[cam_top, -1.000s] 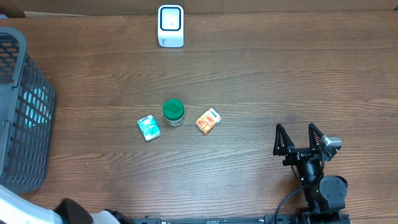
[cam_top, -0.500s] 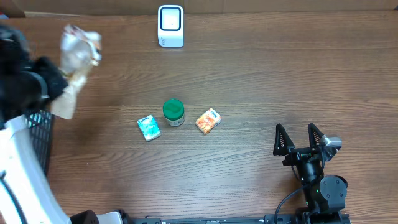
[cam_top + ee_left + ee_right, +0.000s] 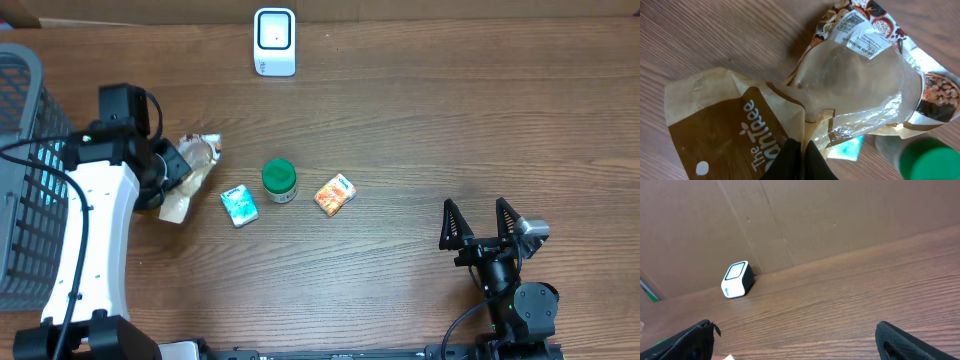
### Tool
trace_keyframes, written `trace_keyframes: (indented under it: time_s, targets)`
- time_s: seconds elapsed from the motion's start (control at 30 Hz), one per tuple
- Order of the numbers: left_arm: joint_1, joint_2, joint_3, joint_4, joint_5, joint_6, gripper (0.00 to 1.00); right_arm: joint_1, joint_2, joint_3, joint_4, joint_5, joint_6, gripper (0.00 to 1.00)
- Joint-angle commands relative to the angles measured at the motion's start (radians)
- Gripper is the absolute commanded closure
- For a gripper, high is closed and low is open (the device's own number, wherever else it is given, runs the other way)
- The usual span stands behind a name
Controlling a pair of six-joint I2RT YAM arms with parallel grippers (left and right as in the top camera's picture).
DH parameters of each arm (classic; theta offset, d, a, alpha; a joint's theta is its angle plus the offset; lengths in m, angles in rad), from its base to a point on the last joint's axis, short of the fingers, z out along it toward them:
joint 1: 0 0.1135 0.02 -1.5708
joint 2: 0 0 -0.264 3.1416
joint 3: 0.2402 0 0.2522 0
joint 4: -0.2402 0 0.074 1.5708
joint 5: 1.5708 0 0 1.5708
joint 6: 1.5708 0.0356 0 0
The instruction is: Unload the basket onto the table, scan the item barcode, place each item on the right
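The item is a crinkled snack bag (image 3: 197,157) with a brown label and a clear window (image 3: 855,80). My left gripper (image 3: 172,184) is shut on its brown edge, and the black fingertips (image 3: 812,162) pinch the fold. The bag hangs just left of the teal packet (image 3: 239,205). A white product label (image 3: 856,31) with a barcode shows on the bag's far end. The white scanner (image 3: 274,42) stands at the table's back edge, also in the right wrist view (image 3: 736,279). My right gripper (image 3: 485,225) rests open and empty at the front right.
A green-lidded jar (image 3: 279,180) and an orange packet (image 3: 335,194) sit mid-table beside the teal packet (image 3: 847,147). A grey mesh basket (image 3: 30,200) stands at the left edge. A cardboard wall (image 3: 790,220) backs the table behind the scanner.
My left arm has swung in from the far left with the bag and come down toward the table, now just left of the teal packet. The right arm has not moved.
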Motion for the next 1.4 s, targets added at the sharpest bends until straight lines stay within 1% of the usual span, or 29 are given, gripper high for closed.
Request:
trace_keyframes:
  time_s: [0.0,0.03,0.07,0.1,0.17,0.2,0.23,0.3,0.37,0.47,0.57,0.63,0.7,0.83,0.9,1.03,1.13,1.23,1.27,1.37]
  targets:
    - [-0.003,-0.006,-0.08,0.051,0.009,-0.034,0.96,0.006,-0.007,-0.011,0.007,-0.002,0.0,0.0]
    - [-0.003,-0.006,-0.082,0.051,0.009,-0.033,0.91,0.006,-0.007,-0.011,0.007,-0.002,0.0,0.0]
    - [-0.003,-0.006,-0.082,0.051,0.01,-0.025,0.71,0.006,-0.007,-0.011,0.007,-0.002,0.0,0.0]
    - [-0.003,-0.006,-0.081,0.051,0.012,-0.025,0.58,0.006,-0.007,-0.011,0.007,-0.002,0.0,0.0]
    - [-0.003,-0.006,-0.08,0.063,0.037,-0.003,0.44,0.006,-0.007,-0.011,0.007,-0.002,0.0,0.0]
    - [-0.003,-0.006,-0.08,0.074,0.059,0.017,0.4,0.006,-0.007,-0.011,0.007,-0.002,0.0,0.0]
    - [-0.003,-0.006,-0.077,0.089,0.09,0.044,0.38,0.006,-0.007,-0.011,0.007,-0.002,0.0,0.0]
    - [-0.003,-0.006,-0.06,0.109,0.159,0.087,0.36,0.006,-0.007,-0.011,0.007,-0.002,0.0,0.0]
    - [-0.003,-0.008,-0.024,0.109,0.2,0.104,0.37,0.006,-0.007,-0.011,0.007,-0.002,0.0,0.0]
    - [-0.001,-0.02,0.12,0.069,0.237,0.118,0.37,0.006,-0.007,-0.011,0.007,-0.002,0.0,0.0]
    - [0.017,-0.034,0.27,0.027,0.233,0.156,0.35,0.006,-0.007,-0.011,0.007,-0.002,0.0,0.0]
    - [0.049,-0.041,0.374,0.005,0.233,0.184,0.28,0.006,-0.007,-0.011,0.007,-0.002,0.0,0.0]
    - [0.103,-0.047,0.48,-0.012,0.233,0.197,0.24,0.006,-0.007,-0.011,0.007,-0.002,0.0,0.0]
    - [0.251,-0.053,0.615,-0.018,0.233,0.203,0.2,0.006,-0.007,-0.011,0.007,-0.002,0.0,0.0]
    - [0.338,-0.052,0.633,-0.013,0.233,0.203,0.19,0.006,-0.007,-0.011,0.007,-0.002,0.0,0.0]
    - [0.547,-0.028,0.626,-0.014,0.234,0.202,0.14,0.006,-0.007,-0.011,0.007,-0.002,0.0,0.0]
    - [0.688,0.025,0.618,-0.023,0.235,0.215,0.15,0.006,-0.007,-0.011,0.007,-0.002,0.0,0.0]
    - [0.772,0.09,0.591,-0.023,0.238,0.253,0.17,0.006,-0.007,-0.011,0.007,-0.002,0.0,0.0]
    - [0.8,0.139,0.56,-0.01,0.238,0.3,0.17,0.006,-0.007,-0.011,0.007,-0.002,0.0,0.0]
    - [0.819,0.219,0.528,0.004,0.237,0.39,0.17,0.006,-0.007,-0.011,0.007,-0.002,0.0,0.0]
